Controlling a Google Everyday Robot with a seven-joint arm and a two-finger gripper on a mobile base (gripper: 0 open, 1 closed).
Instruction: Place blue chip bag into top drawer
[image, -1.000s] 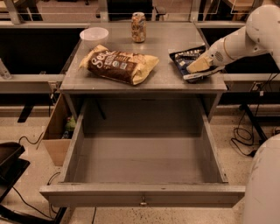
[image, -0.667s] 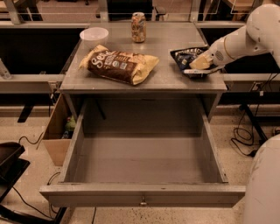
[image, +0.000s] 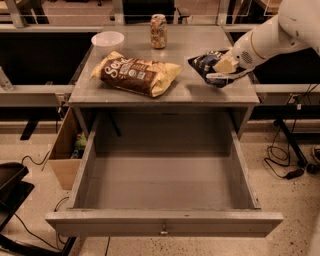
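The blue chip bag (image: 206, 64) is a small dark navy bag with white lettering, lifted a little above the right side of the grey table (image: 200, 92). My gripper (image: 220, 71) reaches in from the right and is shut on the bag's right end. The top drawer (image: 165, 175) stands pulled wide open below the table's front edge. Its inside is bare. A small metal knob (image: 163, 232) sits on its front panel.
A large brown-and-yellow chip bag (image: 136, 74) lies on the table's left half. A white bowl (image: 108, 40) and a drink can (image: 158, 31) stand at the back. A cardboard box (image: 67, 150) sits on the floor at the left. Cables (image: 285, 160) lie at the right.
The gripper has lifted the blue chip bag off the tabletop and carried it slightly back and up. The drawer and the other things have not moved.
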